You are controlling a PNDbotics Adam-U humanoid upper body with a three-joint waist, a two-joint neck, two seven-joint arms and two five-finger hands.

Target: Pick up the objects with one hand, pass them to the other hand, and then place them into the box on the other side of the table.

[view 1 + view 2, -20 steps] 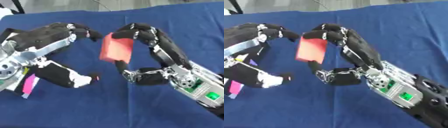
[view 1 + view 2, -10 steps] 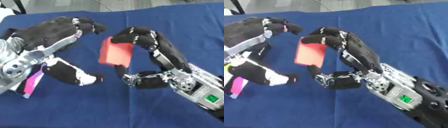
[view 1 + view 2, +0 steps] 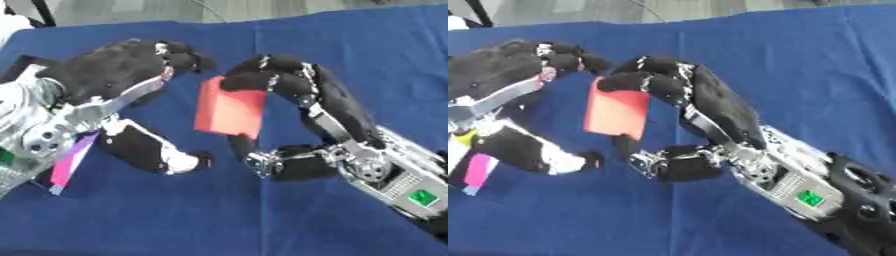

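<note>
A cube-shaped red block (image 3: pixel 229 113) hangs upright above the blue table, pinched by my right hand (image 3: pixel 293 92), whose curled fingers hold its top edge and whose thumb sits below it. My left hand (image 3: pixel 114 72) is just left of the block. Its fingers arch over toward the block's top left corner and its thumb (image 3: pixel 166 155) reaches under it. The left fingertips are very near the block; I cannot tell if they touch it.
A box with a pink and purple side stands on the blue cloth (image 3: pixel 376 55) beneath my left forearm. A floor edge shows beyond the table's far side. The box is only partly in view.
My left hand has barely moved, turning slightly, and stays open beside the red block. My right hand has carried the block slightly left and nearer to it.
</note>
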